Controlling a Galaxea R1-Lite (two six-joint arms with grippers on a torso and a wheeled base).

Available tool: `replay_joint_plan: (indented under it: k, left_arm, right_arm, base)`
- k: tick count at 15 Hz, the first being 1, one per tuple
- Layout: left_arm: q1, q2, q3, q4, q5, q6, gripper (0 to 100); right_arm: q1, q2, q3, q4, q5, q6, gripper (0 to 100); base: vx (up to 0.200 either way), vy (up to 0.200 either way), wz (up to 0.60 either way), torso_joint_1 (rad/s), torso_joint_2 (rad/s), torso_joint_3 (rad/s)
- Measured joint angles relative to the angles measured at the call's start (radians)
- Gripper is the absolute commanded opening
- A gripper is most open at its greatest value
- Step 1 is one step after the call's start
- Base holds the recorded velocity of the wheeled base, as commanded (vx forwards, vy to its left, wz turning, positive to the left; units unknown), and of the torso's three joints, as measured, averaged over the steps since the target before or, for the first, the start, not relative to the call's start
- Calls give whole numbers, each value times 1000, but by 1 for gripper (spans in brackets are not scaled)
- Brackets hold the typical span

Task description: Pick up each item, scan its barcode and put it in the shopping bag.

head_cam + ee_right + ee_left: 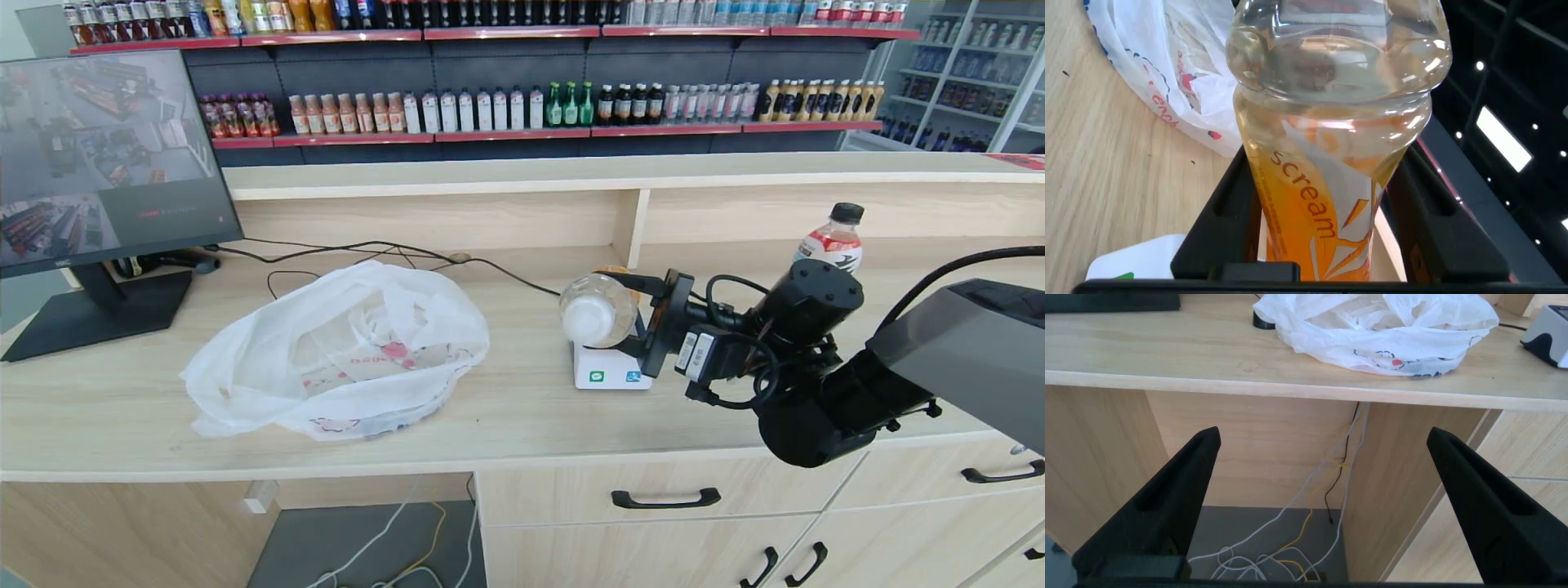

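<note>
The right gripper (624,314) clamps the bottle (598,310) over the scanner (608,374), with the shopping bag (343,351) at its nine o'clock across a stretch of counter (522,412). The left gripper (1323,506) gapes empty below the counter edge.

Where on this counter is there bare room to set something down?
Bare counter lies between the shopping bag and the scanner, and in front of the monitor stand. Crowded: the scanner, where the right gripper holds a bottle; cables behind the bag.
</note>
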Motion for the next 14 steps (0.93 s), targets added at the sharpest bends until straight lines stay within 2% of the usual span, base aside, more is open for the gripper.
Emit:
replay_joint_plan:
  k: [14]
  left_arm:
    - [0, 0, 0, 0, 0, 0, 100]
  right_arm:
    - [-6, 7, 4, 0, -11, 24, 0]
  base:
    - [0, 0, 0, 0, 0, 0]
